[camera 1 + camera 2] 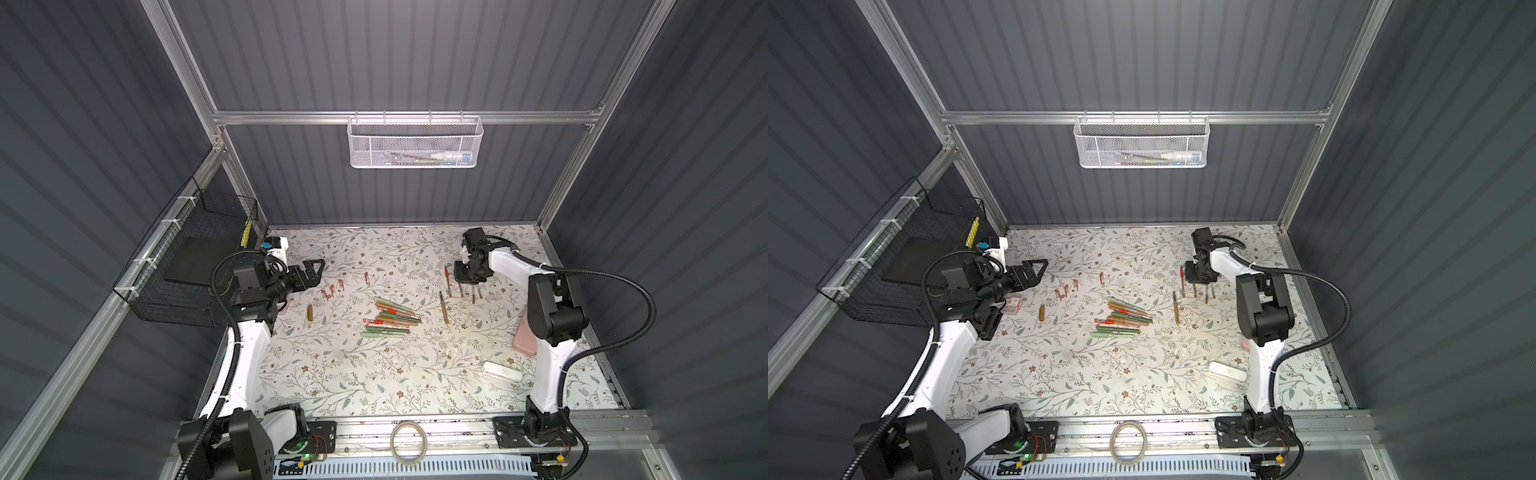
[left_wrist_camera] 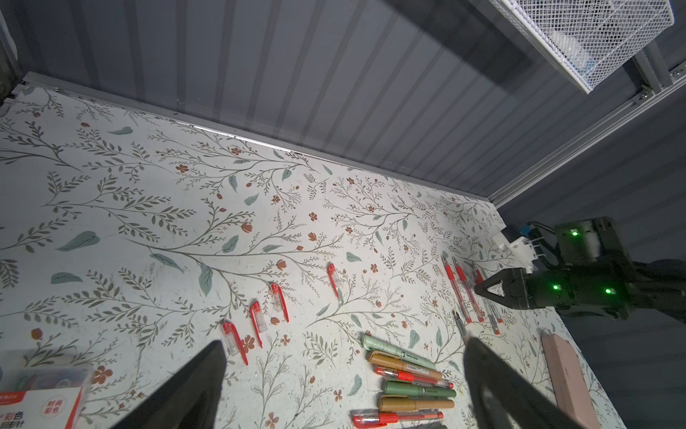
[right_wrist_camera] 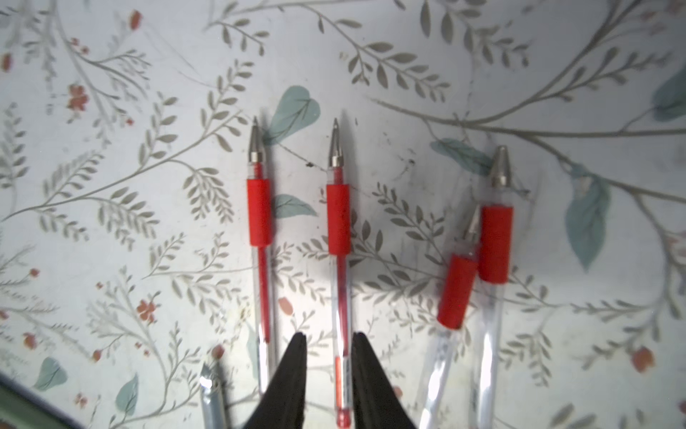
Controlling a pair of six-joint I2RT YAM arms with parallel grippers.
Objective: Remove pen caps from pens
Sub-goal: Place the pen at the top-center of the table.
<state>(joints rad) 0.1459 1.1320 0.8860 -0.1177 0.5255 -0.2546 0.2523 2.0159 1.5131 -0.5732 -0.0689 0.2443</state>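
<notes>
Top views: finding the right gripper (image 1: 467,284) lowered among the uncapped red gel pens (image 1: 461,289) at the far right of the floral table (image 1: 332,374). Finding the left gripper (image 1: 319,272) raised, spread wide and carrying nothing, near the loose red caps (image 1: 332,291). Also noting a mustard cap (image 1: 310,312) and a thicker uncapped pen (image 1: 444,307), well apart. Judging most of the work as remaining, going by the bunch of capped pens (image 1: 390,318) lying mid-table.

Left wrist: looking past wide-apart, empty fingers (image 2: 200,386) at four loose red caps. Losing part of the capped bunch at the frame edge, so giving no full count.

Right wrist: seeing fingers (image 3: 289,371) slightly parted, straddling one uncapped barrel (image 3: 338,219) lying flat. Reading the gap on one side as released, not pinched. Failing to separate two overlapping, blurred pens alongside.
</notes>
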